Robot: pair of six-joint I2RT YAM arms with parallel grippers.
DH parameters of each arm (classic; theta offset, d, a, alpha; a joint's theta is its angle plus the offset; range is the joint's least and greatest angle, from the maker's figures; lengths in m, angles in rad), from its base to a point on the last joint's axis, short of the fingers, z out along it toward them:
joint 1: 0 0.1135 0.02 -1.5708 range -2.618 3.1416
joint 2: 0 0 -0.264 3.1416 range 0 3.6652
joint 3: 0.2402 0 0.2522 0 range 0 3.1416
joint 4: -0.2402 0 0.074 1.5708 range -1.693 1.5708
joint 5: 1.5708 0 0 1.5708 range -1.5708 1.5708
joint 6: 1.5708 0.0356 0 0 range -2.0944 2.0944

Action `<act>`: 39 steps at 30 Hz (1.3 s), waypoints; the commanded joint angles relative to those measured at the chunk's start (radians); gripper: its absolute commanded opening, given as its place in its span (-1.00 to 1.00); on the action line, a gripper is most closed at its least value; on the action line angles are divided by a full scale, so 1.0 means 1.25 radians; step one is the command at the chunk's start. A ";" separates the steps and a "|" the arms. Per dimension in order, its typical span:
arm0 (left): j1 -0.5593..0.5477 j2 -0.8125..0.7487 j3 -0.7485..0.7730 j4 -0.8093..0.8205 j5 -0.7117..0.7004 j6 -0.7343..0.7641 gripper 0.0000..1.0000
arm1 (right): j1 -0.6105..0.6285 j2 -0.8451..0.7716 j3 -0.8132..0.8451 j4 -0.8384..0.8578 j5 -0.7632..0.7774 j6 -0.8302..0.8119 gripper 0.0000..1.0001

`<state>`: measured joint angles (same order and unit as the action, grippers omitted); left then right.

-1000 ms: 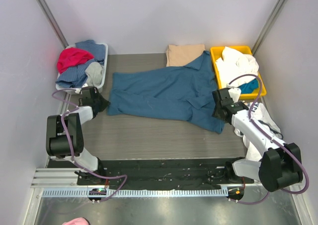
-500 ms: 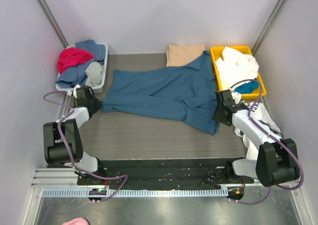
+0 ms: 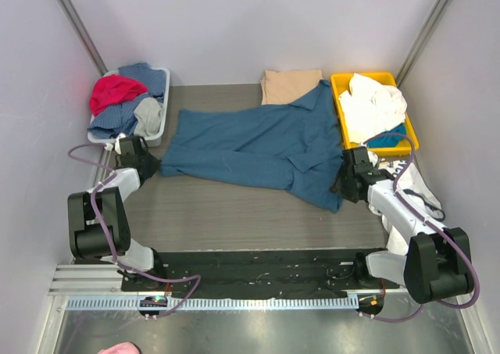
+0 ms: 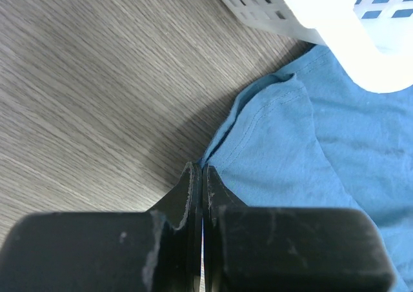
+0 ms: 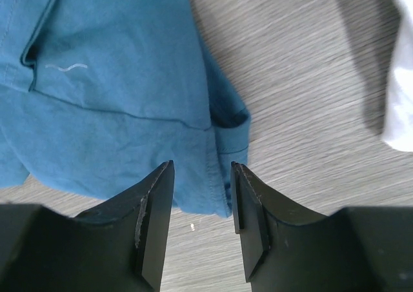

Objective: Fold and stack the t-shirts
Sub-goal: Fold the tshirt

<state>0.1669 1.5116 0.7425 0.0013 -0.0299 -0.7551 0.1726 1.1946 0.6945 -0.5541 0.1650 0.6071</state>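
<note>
We see the left gripper (image 4: pixel 198 169) with its fingers pressed together, pinching the hem at one corner of the teal-blue t-shirt (image 4: pixel 322 156). In the left wrist view the cloth edge runs straight into the fingertips and the shirt spreads away ahead of them and to their right. Ahead of the tips, past the shirt corner, we see the wall of the white basket (image 4: pixel 322 15). To the left of the fingers is bare wood-grain table (image 4: pixel 84 79).

We see the right gripper (image 5: pixel 202 166) with its fingers spread. The folded corner hem of the teal-blue t-shirt (image 5: pixel 110 92) lies in the gap between them. We cannot tell whether the pads touch the cloth. Most of the shirt lies ahead and to the left of this gripper. A white cloth (image 5: pixel 400 79) shows at the far right of that view.

From the top view, the left gripper (image 3: pixel 148 166) sits at the shirt's left corner and the right gripper (image 3: pixel 341 186) at its lower right corner. The teal-blue t-shirt (image 3: pixel 258 147) lies opened out on the table (image 3: pixel 234 213) between the two grippers, wrinkled, not folded. Beyond it, at the far edge, lies the tan-beige t-shirt (image 3: pixel 289 84), folded, with the blue shirt's far corner overlapping it. The white basket (image 3: pixel 162 108), just beyond the left gripper, holds a pile with a red garment (image 3: pixel 113 88) on top. The yellow tray (image 3: pixel 334 88), just beyond the right gripper, holds white cloth (image 3: pixel 371 100).
</note>
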 commanded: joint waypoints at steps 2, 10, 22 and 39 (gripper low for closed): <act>0.010 -0.007 0.032 0.004 -0.013 -0.002 -1.00 | -0.003 -0.021 -0.018 0.022 -0.056 0.028 -0.04; 0.011 -0.008 0.029 0.004 -0.013 -0.003 -1.00 | -0.004 -0.016 -0.030 0.035 -0.058 0.029 -0.04; 0.011 -0.008 0.023 0.003 -0.010 -0.009 -1.00 | -0.004 0.005 -0.046 0.044 -0.047 0.026 -0.04; 0.015 -0.025 0.004 -0.017 -0.008 -0.024 -1.00 | -0.034 -0.050 -0.054 0.027 -0.011 0.044 -0.98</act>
<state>0.1703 1.5116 0.7475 -0.0059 -0.0292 -0.7792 0.1585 1.1893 0.6174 -0.5167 0.1112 0.6510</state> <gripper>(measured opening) 0.014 0.039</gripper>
